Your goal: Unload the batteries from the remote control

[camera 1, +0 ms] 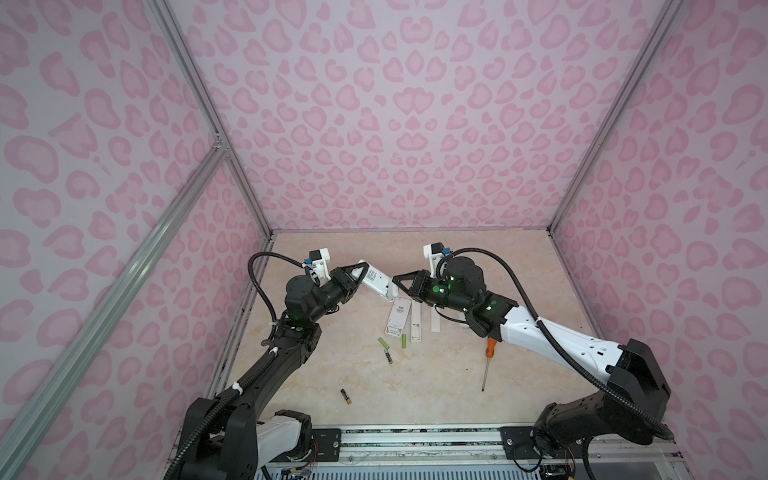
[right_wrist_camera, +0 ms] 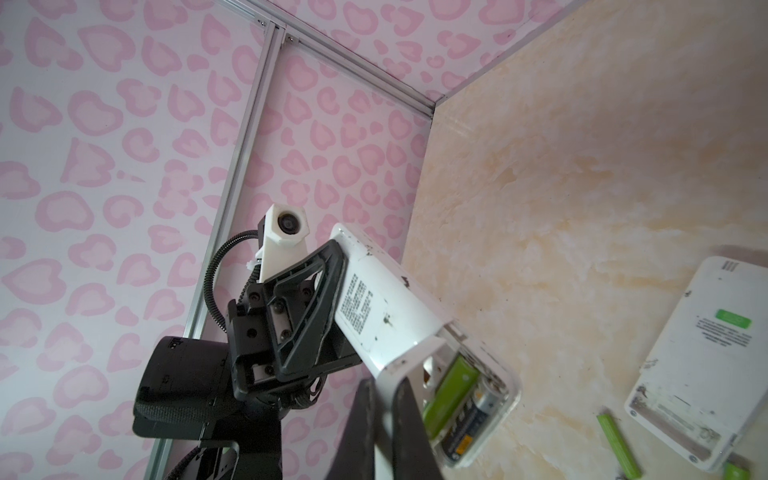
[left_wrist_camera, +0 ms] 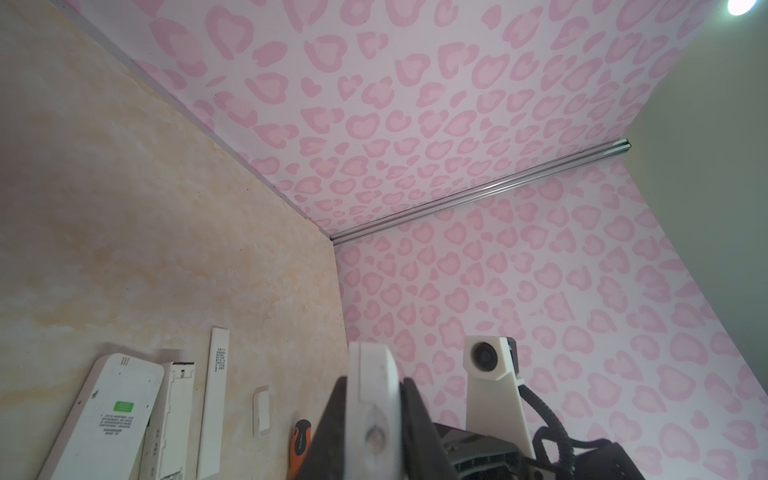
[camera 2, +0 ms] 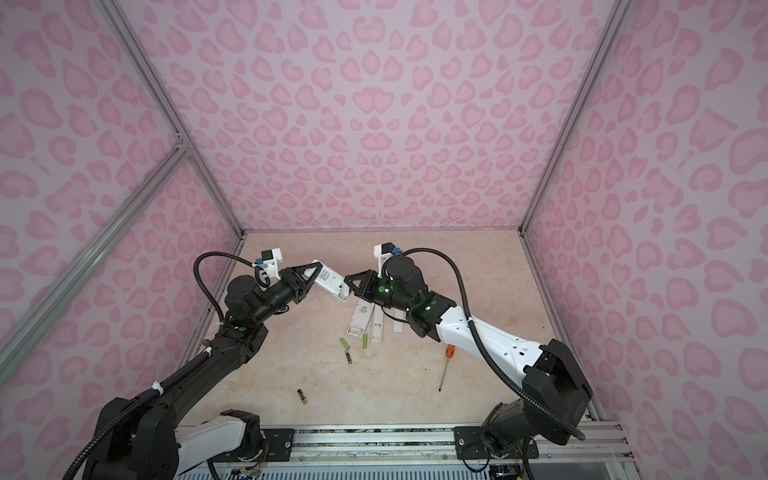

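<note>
A white remote control (camera 1: 376, 284) (camera 2: 328, 282) is held up off the table between both arms. My left gripper (camera 1: 363, 270) (left_wrist_camera: 372, 388) is shut on its far end. At the other end the battery compartment stands open, with a lime green battery (right_wrist_camera: 451, 390) and a black battery with a gold end (right_wrist_camera: 473, 419) side by side inside. My right gripper (camera 1: 395, 277) (right_wrist_camera: 384, 390) is shut on the thin white battery cover (right_wrist_camera: 388, 415) at that end. Several loose batteries (camera 1: 383, 343) (camera 2: 344, 343) lie on the table below, and one black battery (camera 1: 346, 397) lies nearer the front.
A second white remote (camera 1: 398, 318) (right_wrist_camera: 702, 365) lies face down under the held one. Flat white cover plates (camera 1: 417, 324) lie beside it. An orange-handled screwdriver (camera 1: 488, 361) (left_wrist_camera: 299, 440) lies under the right forearm. Pink patterned walls close in three sides.
</note>
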Motion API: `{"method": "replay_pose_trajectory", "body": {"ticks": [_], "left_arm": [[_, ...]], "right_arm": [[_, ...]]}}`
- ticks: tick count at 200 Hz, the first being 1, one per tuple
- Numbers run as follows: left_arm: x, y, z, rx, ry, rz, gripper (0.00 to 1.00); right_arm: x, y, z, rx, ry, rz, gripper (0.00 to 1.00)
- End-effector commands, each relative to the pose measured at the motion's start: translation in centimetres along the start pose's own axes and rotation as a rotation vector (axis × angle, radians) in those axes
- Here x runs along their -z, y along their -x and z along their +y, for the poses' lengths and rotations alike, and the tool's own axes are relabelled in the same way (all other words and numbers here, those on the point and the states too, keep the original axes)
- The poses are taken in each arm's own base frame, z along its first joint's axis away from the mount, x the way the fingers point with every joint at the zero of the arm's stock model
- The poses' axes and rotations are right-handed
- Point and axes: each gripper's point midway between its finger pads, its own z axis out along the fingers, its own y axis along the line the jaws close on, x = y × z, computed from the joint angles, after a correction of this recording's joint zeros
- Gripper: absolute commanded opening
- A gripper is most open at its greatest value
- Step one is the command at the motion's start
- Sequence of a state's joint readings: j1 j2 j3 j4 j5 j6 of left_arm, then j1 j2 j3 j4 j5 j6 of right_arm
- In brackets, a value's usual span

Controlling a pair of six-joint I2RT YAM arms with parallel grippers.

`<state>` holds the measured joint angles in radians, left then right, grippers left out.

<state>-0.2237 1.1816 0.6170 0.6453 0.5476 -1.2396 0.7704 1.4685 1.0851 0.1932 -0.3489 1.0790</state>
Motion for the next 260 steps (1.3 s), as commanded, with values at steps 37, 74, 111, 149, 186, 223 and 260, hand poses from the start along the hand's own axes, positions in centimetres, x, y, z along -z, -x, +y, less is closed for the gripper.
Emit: {"method": "replay_pose_trajectory", "body": {"ticks": [37, 74, 111, 149, 186, 223, 260], "left_arm": [[-0.3, -0.6, -0.4, -0.017, -0.049, 0.031, 0.03], [-0.9, -1.1, 1.3, -0.003, -0.022, 0.062, 0.03], [-1.4, -1.7, 2.9, 0.004, 0.007, 0.091, 0.03], [-2.0, -3.5, 6.2, 0.01, 0.067, 0.135, 0.03], [-2.3, -5.5, 11.4, 0.04, 0.163, 0.161, 0.03], [-2.8, -6.2, 13.5, 0.048, 0.181, 0.183, 0.03], [-3.2, -6.7, 15.0, 0.062, 0.198, 0.201, 0.03]], "right_arm": [[-0.5, -1.0, -1.2, -0.01, -0.016, 0.046, 0.0], [-0.4, -1.2, -1.8, -0.018, -0.011, 0.059, 0.0], [-0.3, -1.3, -3.0, -0.025, -0.021, 0.065, 0.0], [-0.9, -2.5, -6.9, -0.058, -0.074, 0.089, 0.0], [-2.2, -4.9, -13.5, -0.091, -0.144, 0.145, 0.0], [-3.2, -6.5, -16.3, -0.164, -0.104, 0.162, 0.0], [-3.6, -6.9, -17.1, -0.158, -0.11, 0.18, 0.0]]}}
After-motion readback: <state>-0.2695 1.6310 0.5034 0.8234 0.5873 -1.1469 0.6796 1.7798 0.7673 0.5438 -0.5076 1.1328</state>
